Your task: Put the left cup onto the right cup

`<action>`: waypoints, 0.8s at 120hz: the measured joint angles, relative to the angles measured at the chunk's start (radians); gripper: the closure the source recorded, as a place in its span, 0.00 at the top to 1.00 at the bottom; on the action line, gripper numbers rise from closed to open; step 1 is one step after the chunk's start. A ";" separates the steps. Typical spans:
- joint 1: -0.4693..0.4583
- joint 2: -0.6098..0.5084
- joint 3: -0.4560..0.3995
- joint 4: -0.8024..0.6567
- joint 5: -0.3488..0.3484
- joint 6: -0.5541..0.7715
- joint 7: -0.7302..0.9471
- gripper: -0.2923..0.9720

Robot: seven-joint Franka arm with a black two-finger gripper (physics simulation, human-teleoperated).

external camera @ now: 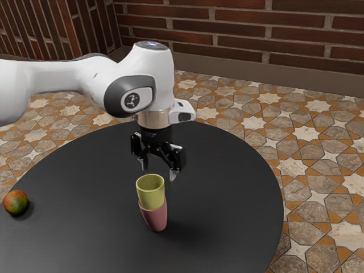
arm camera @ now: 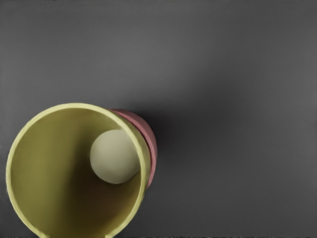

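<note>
**Yellow-green cup nested in the pink one, gripper spread above**

Yellow-green, the upper cup [external camera: 150, 190] sits inside the pink lower cup [external camera: 154, 219], its lower part sunk into the pink rim and its upper half standing clear. The pair stands as one stack near the middle of the round black table [external camera: 239, 187], a little toward the near edge. The stack looks tipped slightly, its top leaning toward the exterior view's left.

In the wrist view the yellow-green cup [arm camera: 49, 188] opens toward the camera, showing its pale round bottom. A crescent of the pink cup [arm camera: 150, 141] shows past its rim, and the dark tabletop [arm camera: 237, 74] lies behind both.

The black gripper [external camera: 157, 170] hangs just above the far side of the yellow-green rim, fingers spread apart and pinching nothing. Neither finger appears to touch the cup. The white arm reaches in from the exterior view's left.

Well apart from the cups, a round red, orange and green fruit [external camera: 15, 202] lies at the table's edge on the exterior view's left. Beyond the table there is a patterned tile floor [external camera: 318, 125], with a red brick wall [external camera: 239, 28] on the far side.
</note>
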 joint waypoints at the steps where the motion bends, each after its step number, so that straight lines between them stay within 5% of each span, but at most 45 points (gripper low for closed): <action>1: -0.001 -0.003 0.001 0.000 0.000 -0.001 -0.001 0.71; 34: -0.102 -0.044 0.108 0.111 0.042 -0.104 0.035 0.75; 96: -0.065 -0.048 0.229 0.249 0.057 -0.256 0.238 0.77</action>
